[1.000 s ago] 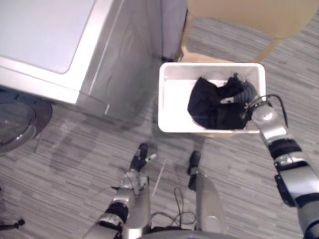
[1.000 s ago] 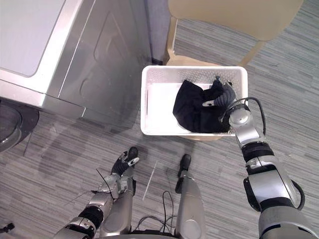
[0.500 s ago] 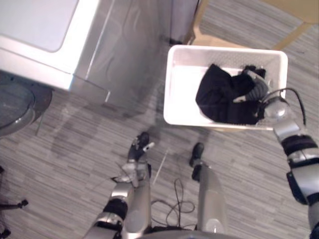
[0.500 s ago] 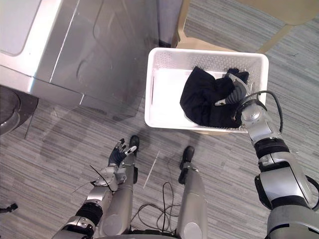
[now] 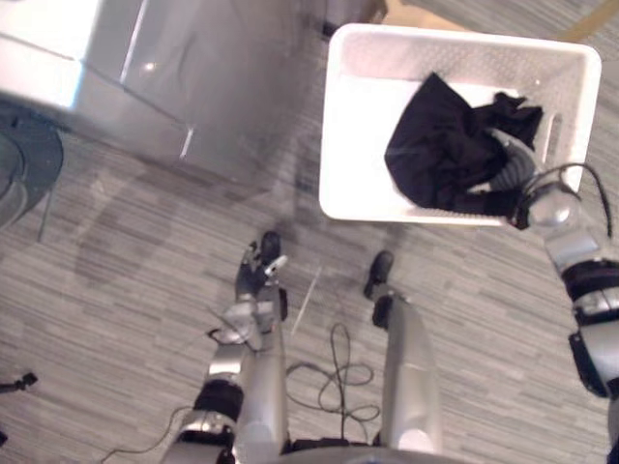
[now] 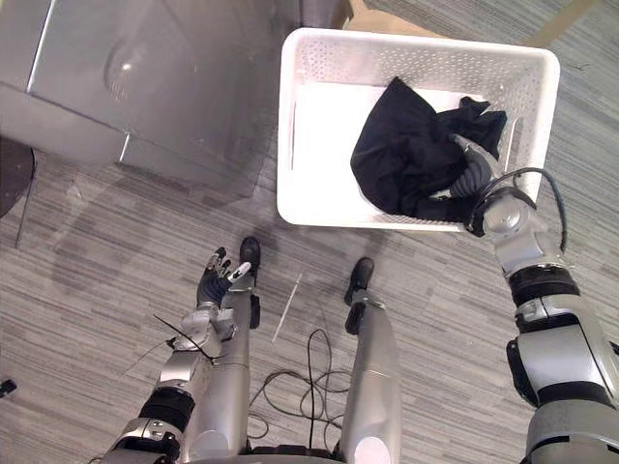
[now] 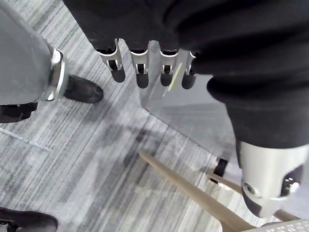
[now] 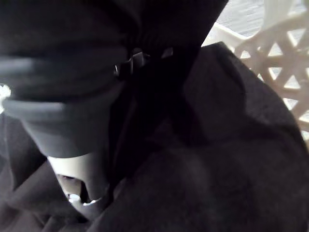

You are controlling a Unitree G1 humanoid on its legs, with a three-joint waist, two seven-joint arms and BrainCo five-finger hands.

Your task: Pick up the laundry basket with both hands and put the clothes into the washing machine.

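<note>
The right hand (image 6: 472, 176) is sunk into the black clothes (image 6: 406, 155) at the near right corner of the white laundry basket (image 6: 324, 145). Its dark ribbed cover lies against the pile, and dark cloth wraps over it. In the right wrist view its thumb (image 8: 72, 186) shows pale against the cloth, with the basket's lattice wall just past it. Whether this hand grips the cloth or only rests in it, I cannot tell.

The clothes are bunched toward the right half of the basket, leaving the left half of its floor bare. A wooden leg (image 6: 360, 14) shows just beyond the basket's far rim.

The left hand (image 6: 215, 282) hangs low above the grey striped floor (image 5: 116, 319), well apart from the basket and holding nothing. In its wrist view the fingers (image 7: 141, 72) are straight in a row and the thumb (image 7: 270, 179) stands apart, so the hand is wide.

A thin pale stick (image 5: 308, 300) lies on the floor near this hand. The grey washing machine (image 5: 222, 87) stands to the left of the basket, just beside it, with a dark round door (image 5: 21, 174) at its far left end.
</note>
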